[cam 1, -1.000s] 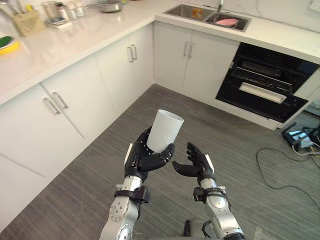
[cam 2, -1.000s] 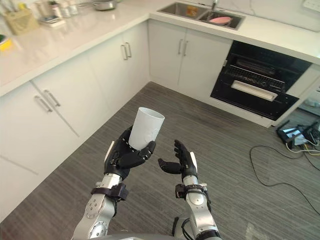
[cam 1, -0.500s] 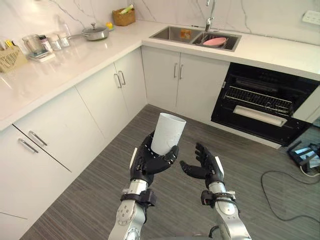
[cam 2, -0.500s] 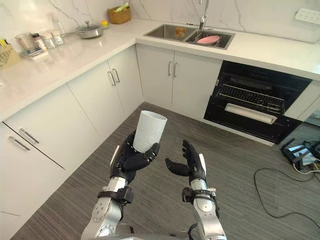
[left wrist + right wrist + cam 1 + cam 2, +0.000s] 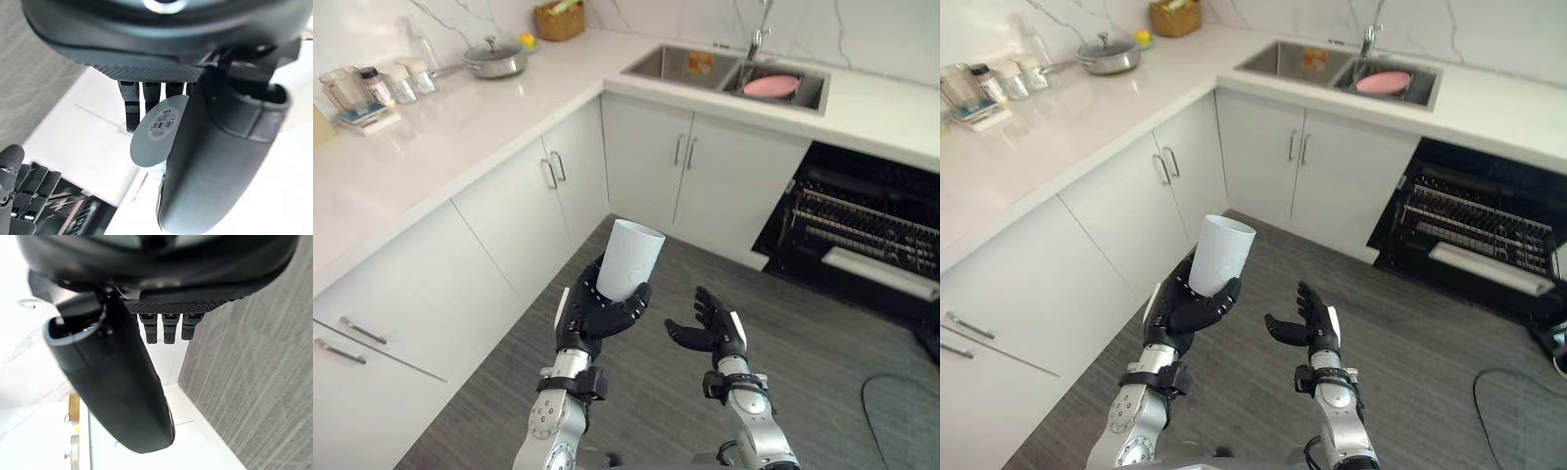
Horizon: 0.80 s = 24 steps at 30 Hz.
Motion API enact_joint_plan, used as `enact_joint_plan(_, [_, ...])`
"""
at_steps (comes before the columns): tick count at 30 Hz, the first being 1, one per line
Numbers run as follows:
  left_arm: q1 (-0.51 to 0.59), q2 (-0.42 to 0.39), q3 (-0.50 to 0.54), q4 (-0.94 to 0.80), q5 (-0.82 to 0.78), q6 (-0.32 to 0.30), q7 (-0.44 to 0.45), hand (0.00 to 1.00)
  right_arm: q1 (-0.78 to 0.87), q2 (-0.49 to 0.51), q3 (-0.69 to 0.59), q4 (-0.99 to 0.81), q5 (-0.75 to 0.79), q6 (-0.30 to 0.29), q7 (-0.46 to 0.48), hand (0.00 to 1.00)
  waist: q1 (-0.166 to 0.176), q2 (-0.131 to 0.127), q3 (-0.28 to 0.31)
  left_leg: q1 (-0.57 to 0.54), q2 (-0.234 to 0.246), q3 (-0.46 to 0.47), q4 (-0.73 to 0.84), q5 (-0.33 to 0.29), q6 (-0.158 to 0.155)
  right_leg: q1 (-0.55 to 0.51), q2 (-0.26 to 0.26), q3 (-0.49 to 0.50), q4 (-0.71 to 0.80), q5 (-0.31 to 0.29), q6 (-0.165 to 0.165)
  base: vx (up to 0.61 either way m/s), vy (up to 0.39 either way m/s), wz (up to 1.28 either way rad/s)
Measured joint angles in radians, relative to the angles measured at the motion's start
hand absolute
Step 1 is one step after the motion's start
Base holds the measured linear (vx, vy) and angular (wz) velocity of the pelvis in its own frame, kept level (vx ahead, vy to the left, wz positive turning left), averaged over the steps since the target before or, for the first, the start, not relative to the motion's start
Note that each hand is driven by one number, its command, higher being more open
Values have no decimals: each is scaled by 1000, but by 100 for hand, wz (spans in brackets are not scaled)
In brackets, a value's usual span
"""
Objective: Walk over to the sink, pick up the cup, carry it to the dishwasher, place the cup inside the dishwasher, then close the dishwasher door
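One pink dish (image 5: pixel 771 85), perhaps, in sink (image 5: pixel 658 65)

Left hand (image 5: pixel 595 313) raised, fingers curled round the cup (image 5: pixel 628 259); right hand (image 5: pixel 713 333) beside it, fingers relaxed.

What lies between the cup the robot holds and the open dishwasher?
Just bare grey floor up to the dishwasher, seen in the left eye view. The cup is gripped in the left hand; the empty right hand hangs open beside it.
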Motion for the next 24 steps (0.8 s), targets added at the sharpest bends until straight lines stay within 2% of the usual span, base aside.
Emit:
enact_joint_plan(1, [-4, 9, -7, 1, 0, 0, 2, 30, -9, 4, 0, 0, -4, -1, 3, 90, -5, 0, 1, 45, 3, -10, -41, -8, -11, -74, 13, -24, -74, -7, -12, 394, 13, 14])
enact_joint_plan(3, [-4, 19, -15, 2, 0, 0, 2, 30, -8, 4, 0, 0, -4, 0, 3, 90, -16, 3, 3, 73, 10, -18, -62, -14, -20, -107, 28, -43, -162, -6, -16, 336, -23, 15])
enact_joint_plan(4, [-5, 25, -17, 2, 0, 0, 2, 30, -6, 4, 0, 0, -4, 0, 3, 90, -29, 6, 4, 97, 23, -24, -77, -27, -37, -135, 44, -69, -264, 5, -23, 350, -63, 12])
enact_joint_plan(5, [-7, 28, -17, 4, 0, 0, 2, 30, -5, 4, -1, 0, -3, 1, 2, 90, -31, 5, 4, 113, 34, -22, -81, -42, -57, -145, 60, -90, -361, 43, -29, 442, -94, 9])
enact_joint_plan(6, [-7, 32, -16, 8, 0, 0, 3, 30, 3, 4, -2, -7, -3, 1, 0, 90, -33, -5, 0, 135, 38, -23, -78, -68, -82, -139, 77, -109, -496, 143, -48, 399, -98, 6])
enact_joint_plan(7, [-6, 32, -18, 12, 0, 0, 3, 30, 15, 3, -4, -21, -3, 1, -1, 90, -41, -11, -4, 151, 39, -30, -75, -88, -90, -130, 77, -109, -505, 227, -73, 364, -105, 18])
enact_joint_plan(8, [-6, 19, -21, 34, 1, 2, 3, 30, 37, -8, -14, -41, -2, 1, -7, 90, -50, 16, -12, 178, 70, -43, -49, -124, -113, -108, 97, -116, -481, 255, -88, 482, -145, 12])
enact_joint_plan(9, [-3, 12, -22, 45, 8, 6, 6, 30, 53, -12, -22, -60, 0, 3, -14, 90, -49, 37, -17, 167, 110, -39, 30, -133, -127, -75, 130, -125, -495, 229, -101, 479, -160, 4])
enact_joint_plan(10, [-2, 10, -21, 45, 18, 6, 6, 30, 65, -11, -24, -82, 1, 4, -17, 90, -49, 40, -15, 149, 126, -38, 94, -132, -128, -56, 143, -129, -502, 221, -106, 557, -200, -11])
enact_joint_plan(11, [-2, -3, -17, 43, 28, 6, 6, 30, 95, -10, -26, -148, 5, 4, -23, 90, -48, 49, -11, 98, 163, -37, 261, -119, -147, -14, 173, -135, -520, 206, -122, 463, -174, -22])
enact_joint_plan(12, [1, -21, -6, 41, 28, 6, 6, 30, 113, -11, -24, -214, 11, 4, -30, 90, -43, 55, -9, 38, 203, -37, 435, -74, -172, 27, 200, -124, -540, 193, -140, 460, -141, -32])
enact_joint_plan(13, [2, -29, -6, 40, 28, 6, 6, 30, 119, -10, -24, -248, 13, 3, -34, 90, -39, 57, -9, 14, 222, -34, 505, -67, -177, 50, 211, -117, -555, 190, -146, 428, -82, -45])
enact_joint_plan(14, [3, -37, -4, 36, 28, 6, 6, 30, 128, -6, -31, -305, 18, -2, -43, 90, -38, 57, -10, -28, 249, -15, 592, -72, -167, 102, 227, -102, -598, 188, -149, 409, -44, -40])
enact_joint_plan(15, [7, -44, -8, 26, 28, 6, 5, 30, 130, -2, -44, -349, 19, -13, -48, 90, -36, 57, -10, -64, 262, 1, 615, -84, -152, 148, 231, -85, -641, 188, -148, 390, -33, -35])
enact_joint_plan(18, [22, -59, -6, -10, 28, 4, 6, 30, 123, 3, -62, -376, 48, -43, -56, 90, -18, 57, -11, -130, 256, 4, 545, -116, -126, 211, 231, -38, -701, 188, -148, 297, 22, -43])
enact_joint_plan(21, [22, -62, 11, -28, 28, 4, 6, 30, 121, 9, -69, -370, 104, -44, -54, 90, 2, 49, -6, -206, 196, -83, 331, -119, -124, 275, 214, 12, -755, 186, -132, 278, 141, -44])
enact_joint_plan(22, [21, -61, 18, -29, 28, 4, 9, 30, 121, 11, -73, -366, 128, -44, -54, 90, 4, 45, -3, -230, 158, -129, 222, -90, -135, 294, 194, 28, -768, 179, -118, 311, 270, -36])
enact_joint_plan(23, [21, -61, 21, -29, 27, 4, 11, 30, 121, 9, -79, -360, 143, -45, -53, 90, 4, 44, -2, -244, 133, -149, 124, -22, -140, 308, 175, 45, -769, 165, -87, 309, 291, -40])
enact_joint_plan(24, [22, -60, 22, -29, 27, 4, 15, 30, 122, 9, -87, -352, 152, -45, -52, 90, 4, 44, -2, -238, 124, -147, 106, 31, -139, 315, 167, 56, -769, 157, -73, 333, 337, -47])
